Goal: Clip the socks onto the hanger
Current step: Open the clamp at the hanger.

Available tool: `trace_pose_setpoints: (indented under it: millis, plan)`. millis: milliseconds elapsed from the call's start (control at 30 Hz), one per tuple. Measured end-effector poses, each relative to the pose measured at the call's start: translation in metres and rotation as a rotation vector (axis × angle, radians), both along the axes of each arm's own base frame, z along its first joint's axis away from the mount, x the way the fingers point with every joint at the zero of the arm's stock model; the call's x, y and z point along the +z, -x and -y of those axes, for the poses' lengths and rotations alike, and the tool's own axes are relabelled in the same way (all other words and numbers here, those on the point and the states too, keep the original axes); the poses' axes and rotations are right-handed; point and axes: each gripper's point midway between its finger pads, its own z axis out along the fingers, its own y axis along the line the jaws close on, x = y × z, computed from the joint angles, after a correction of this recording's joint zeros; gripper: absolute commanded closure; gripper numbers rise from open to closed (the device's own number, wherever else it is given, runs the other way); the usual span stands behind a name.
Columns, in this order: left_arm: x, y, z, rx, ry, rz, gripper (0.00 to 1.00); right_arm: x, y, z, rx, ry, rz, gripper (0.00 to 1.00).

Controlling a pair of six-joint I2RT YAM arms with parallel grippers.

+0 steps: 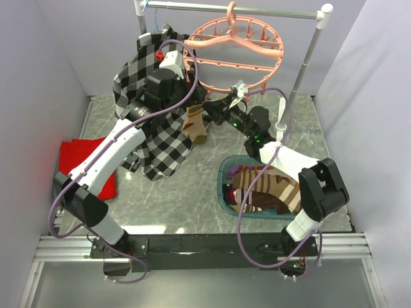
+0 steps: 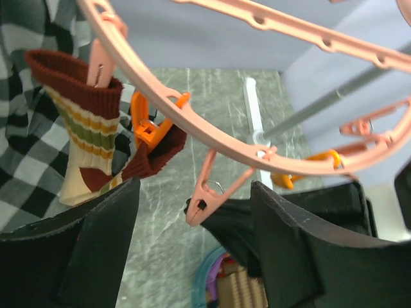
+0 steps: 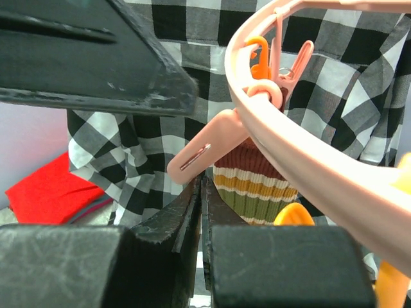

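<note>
The salmon-pink hanger (image 1: 234, 45) (image 2: 192, 122) (image 3: 302, 147) hangs from the rail. A striped sock (image 1: 196, 126) (image 2: 83, 128) (image 3: 257, 186) dangles from one of its clips, and beside it an orange clip (image 2: 151, 125) holds a maroon sock (image 2: 154, 157). My left gripper (image 2: 192, 189) stands open on either side of a pink clip (image 2: 202, 199) (image 3: 205, 151), not touching it. That clip holds no sock. My right gripper (image 1: 232, 97) (image 3: 202, 179) is shut, just under the clip. More striped socks (image 1: 266, 186) lie in the teal basket (image 1: 225, 186).
A black-and-white plaid shirt (image 1: 151, 128) (image 2: 26, 160) (image 3: 160, 83) hangs on the left of the grey rail (image 1: 237, 8), close behind my left arm. A red cloth (image 1: 80, 160) (image 3: 45, 192) lies on the table at the left. White walls close in both sides.
</note>
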Motion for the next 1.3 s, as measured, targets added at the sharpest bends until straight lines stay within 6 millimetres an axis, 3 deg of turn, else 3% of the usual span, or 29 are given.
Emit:
trace_pose_setpoints:
  millis: [167, 400, 533, 767, 1000, 1300]
  plan:
    - [0.005, 0.002, 0.003, -0.111, -0.023, 0.05, 0.18, -0.001, 0.0, 0.0, -0.001, 0.003, -0.003, 0.9]
    - [0.006, 0.015, 0.017, -0.271, -0.068, 0.095, 0.19, -0.002, -0.001, 0.001, -0.007, 0.004, -0.005, 0.9]
    - [0.008, 0.012, 0.02, -0.319, -0.075, 0.109, 0.24, -0.003, -0.001, 0.001, -0.007, 0.008, -0.008, 0.89]
    - [0.002, 0.005, 0.016, -0.34, -0.075, 0.097, 0.26, -0.004, -0.002, 0.001, -0.014, 0.015, -0.006, 0.72]
    - [0.002, 0.004, 0.017, -0.326, -0.054, 0.088, 0.38, -0.004, -0.006, 0.005, -0.044, 0.019, 0.003, 0.62]
    - [0.003, -0.003, 0.013, -0.27, -0.032, 0.079, 0.41, -0.001, -0.011, 0.013, -0.102, 0.019, 0.016, 0.49]
